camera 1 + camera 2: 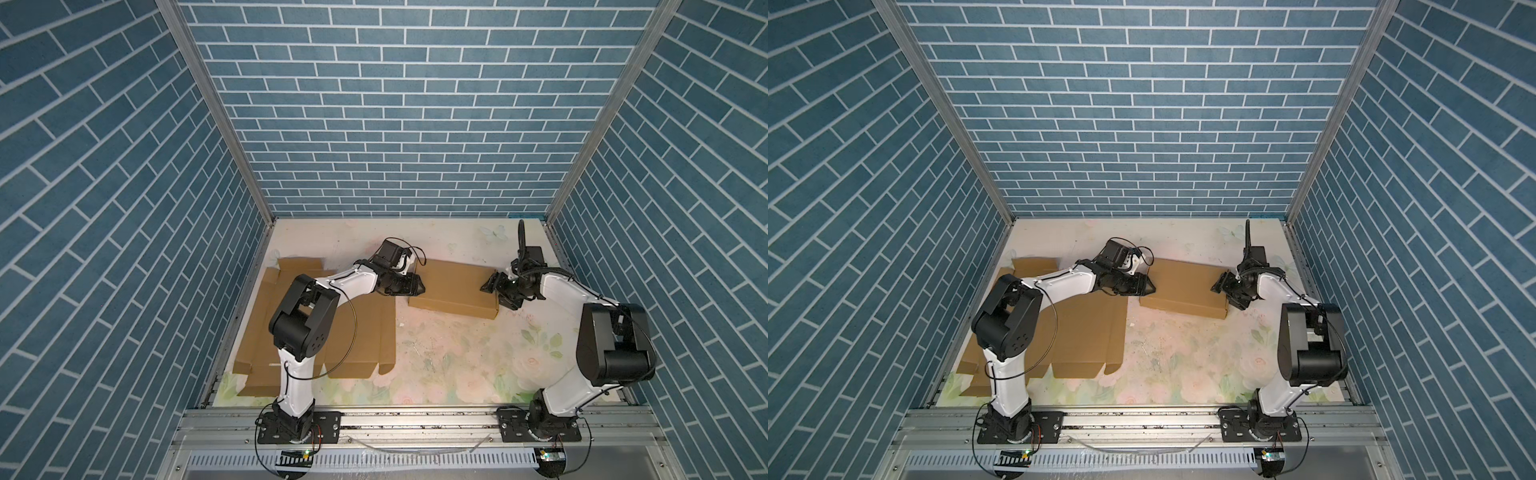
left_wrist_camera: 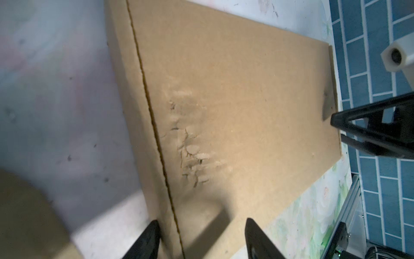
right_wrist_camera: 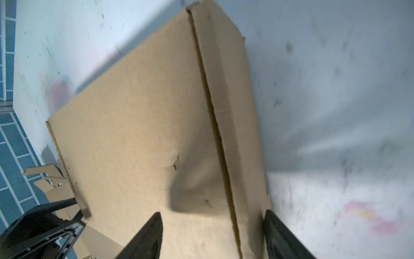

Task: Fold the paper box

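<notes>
left pincer [image 1: 419, 286] reaches in from the left of both top views and sits at the left end of the paper box [image 1: 455, 289], its jaws parted. seen from the left wrist, its 2 dark fingers [image 2: 147, 242] stand well apart. the near end of the box lies between and below them, 1 finger on each side of the dark seam [image 2: 152, 125] that runs across the box's short left end. nothing is pinched between them.

right pincer [image 1: 489, 284] comes in from the right and meets the box's right end, jaws likewise apart. from the right wrist, 1 finger [image 3: 145, 237] lies over the broad top panel and the other sits at the outer edge of the narrow strip at the box's right end, so they straddle that strip. whether either pad presses on the cardboard i cannot tell, but the jaws have not clamped it.

the box lies flat and closed on the floral table [image 1: 457, 365], toward the far side and a little right of centre, between the 2 pincers. its long side is slightly askew to the table edge. its top shows a scuffed, torn patch [image 2: 192, 152] near the seam in the left wrist view and a shallow dent [image 3: 195, 181] in the right wrist view.

flat cardboard sheets [image 1: 365, 332] lie unfolded on the left part of the table, partly under the left arm, their right edge near the box's left end. blue brick walls [image 1: 395, 124] close in 3 sides.
</notes>
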Motion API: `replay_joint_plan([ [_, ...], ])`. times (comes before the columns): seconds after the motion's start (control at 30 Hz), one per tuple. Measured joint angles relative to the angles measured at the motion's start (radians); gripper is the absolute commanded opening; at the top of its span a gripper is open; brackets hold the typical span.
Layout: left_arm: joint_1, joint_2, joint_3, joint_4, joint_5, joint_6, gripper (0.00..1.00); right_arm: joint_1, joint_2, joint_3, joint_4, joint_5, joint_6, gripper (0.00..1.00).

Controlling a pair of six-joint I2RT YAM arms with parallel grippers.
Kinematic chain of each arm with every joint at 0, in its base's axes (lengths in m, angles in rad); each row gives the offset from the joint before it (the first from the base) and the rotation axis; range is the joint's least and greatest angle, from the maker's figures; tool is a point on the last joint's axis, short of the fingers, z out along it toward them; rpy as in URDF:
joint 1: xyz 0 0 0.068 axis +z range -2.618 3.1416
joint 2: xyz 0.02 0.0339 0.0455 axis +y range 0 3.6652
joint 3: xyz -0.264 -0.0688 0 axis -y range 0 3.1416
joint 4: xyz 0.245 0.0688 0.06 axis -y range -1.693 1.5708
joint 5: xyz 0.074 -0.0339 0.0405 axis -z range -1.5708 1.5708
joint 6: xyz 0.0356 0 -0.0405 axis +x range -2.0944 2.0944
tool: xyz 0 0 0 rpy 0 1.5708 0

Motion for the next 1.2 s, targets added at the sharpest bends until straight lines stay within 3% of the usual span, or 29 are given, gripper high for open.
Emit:
replay_joint_plan([
  [0.33,-0.058,0.345,0.471,0.04,-0.001,-0.053,0.61,-0.17,0.356,0.445,-0.079,0.053,-0.12,0.72],
  [0.57,-0.101,0.509,0.676,0.043,-0.002,-0.08,0.63,-0.208,0.432,0.593,-0.177,0.15,-0.191,0.93],
  [0.73,-0.109,0.51,0.679,0.043,-0.015,-0.079,0.7,-0.204,0.422,0.631,-0.248,0.303,-0.238,0.93],
  [0.93,-0.084,0.43,0.581,0.04,-0.049,-0.055,0.75,-0.197,0.311,0.598,-0.282,0.4,-0.241,0.82],
  [1.07,-0.039,0.202,0.356,0.009,-0.138,0.014,0.87,-0.133,0.134,0.465,-0.25,0.397,-0.205,0.76],
  [1.13,-0.019,0.057,0.251,-0.018,-0.219,0.069,0.99,-0.047,0.034,0.37,-0.212,0.391,-0.17,0.75],
  [1.2,-0.001,-0.105,0.147,-0.034,-0.332,0.128,1.0,0.075,-0.049,0.269,-0.16,0.38,-0.127,0.74],
])
